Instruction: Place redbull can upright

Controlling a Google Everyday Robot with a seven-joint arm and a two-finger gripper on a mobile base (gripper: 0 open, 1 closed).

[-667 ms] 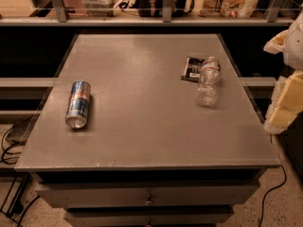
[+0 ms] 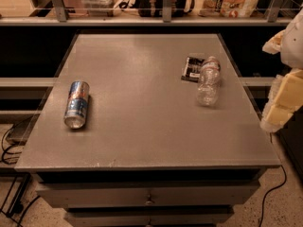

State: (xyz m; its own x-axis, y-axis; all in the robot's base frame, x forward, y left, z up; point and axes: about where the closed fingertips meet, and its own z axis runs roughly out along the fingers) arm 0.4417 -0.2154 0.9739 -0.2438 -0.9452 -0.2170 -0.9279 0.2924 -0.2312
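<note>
The redbull can (image 2: 77,104) lies on its side near the left edge of the table (image 2: 142,136), one silver end facing the front. The gripper (image 2: 283,100) hangs beyond the right edge, well apart from the can; it is open. The can is probably light, thin-walled, smooth and prone to rolling: grasp across the mid-body with moderate force.
</note>
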